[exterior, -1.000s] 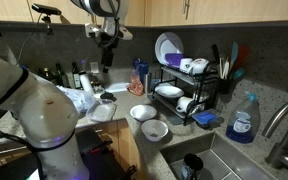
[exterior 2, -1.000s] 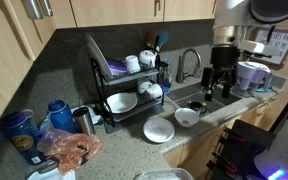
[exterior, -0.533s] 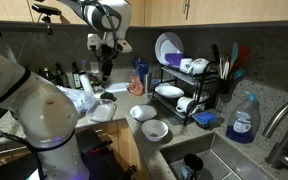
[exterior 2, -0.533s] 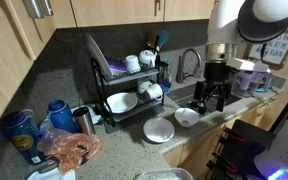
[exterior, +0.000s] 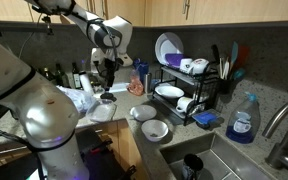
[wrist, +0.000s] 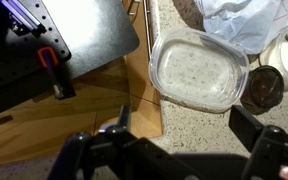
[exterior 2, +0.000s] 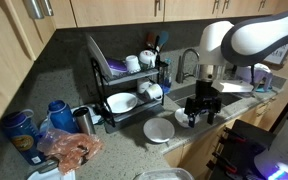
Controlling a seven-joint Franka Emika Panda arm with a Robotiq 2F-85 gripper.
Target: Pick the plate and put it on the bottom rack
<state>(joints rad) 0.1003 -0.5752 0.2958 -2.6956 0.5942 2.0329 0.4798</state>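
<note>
plate [exterior 2: 159, 130] on counter [exterior 2: 104, 148] in front of bottom rack [exterior 2: 112, 120], small bowl [exterior 2: 183, 119] just beside plate

A speckled grey-brown stone surface [exterior 2: 114, 152] runs along a corner of dark speckled wall [exterior 2: 69, 75], with pale wooden cabinets [exterior 2: 114, 12] hung above, wooden cabinet doors [exterior: 127, 150] below, and a steel sink [exterior: 234, 160] with a curved tap [exterior: 275, 120] set in it.
</note>
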